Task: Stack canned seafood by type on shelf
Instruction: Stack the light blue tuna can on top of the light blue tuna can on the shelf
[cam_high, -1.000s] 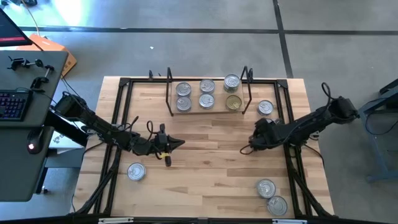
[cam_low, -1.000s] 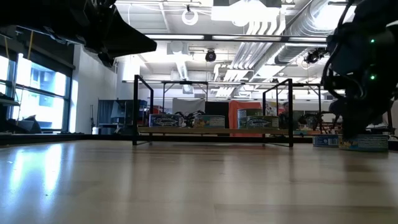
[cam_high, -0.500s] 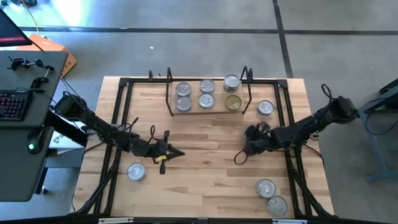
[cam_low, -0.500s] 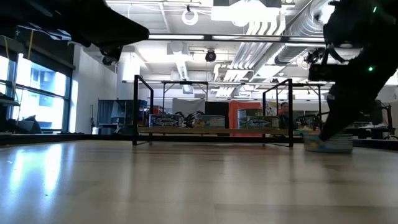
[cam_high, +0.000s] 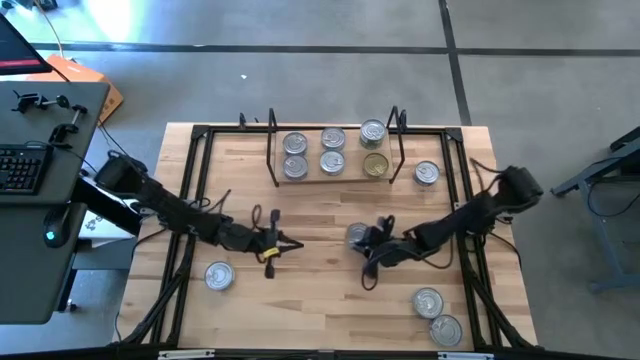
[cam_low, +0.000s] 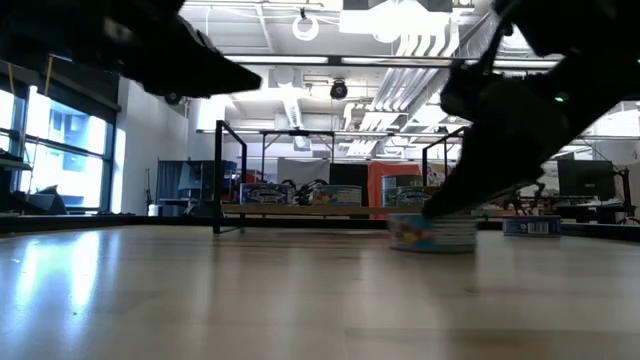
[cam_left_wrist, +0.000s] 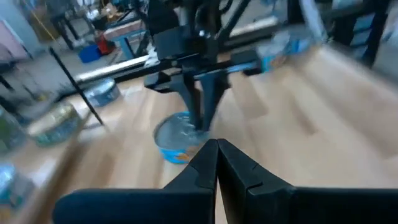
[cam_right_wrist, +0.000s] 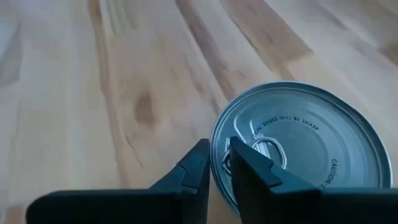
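Heads up, your right end effector (cam_high: 368, 240) has swung in from the right side to mid-worktop (cam_high: 320, 300) and its jaws went from wide to nearly closed. In the wrist view they're pinching the rim of a tin (cam_right_wrist: 311, 137), one finger on the lid, one outside the wall. That tin came along with the arm and now sits flat on the wood, well short of the shelf (cam_high: 313, 178), so it looks like a drag or re-grip, not a placement yet. The tin is short and round with a shiny ribbed silver lid and a pull tab. It's slick metal, so I'd guess a rim pinch could slip. The left end effector (cam_high: 283, 245) is clenched on nothing and hovers nearby, pointing at the tin
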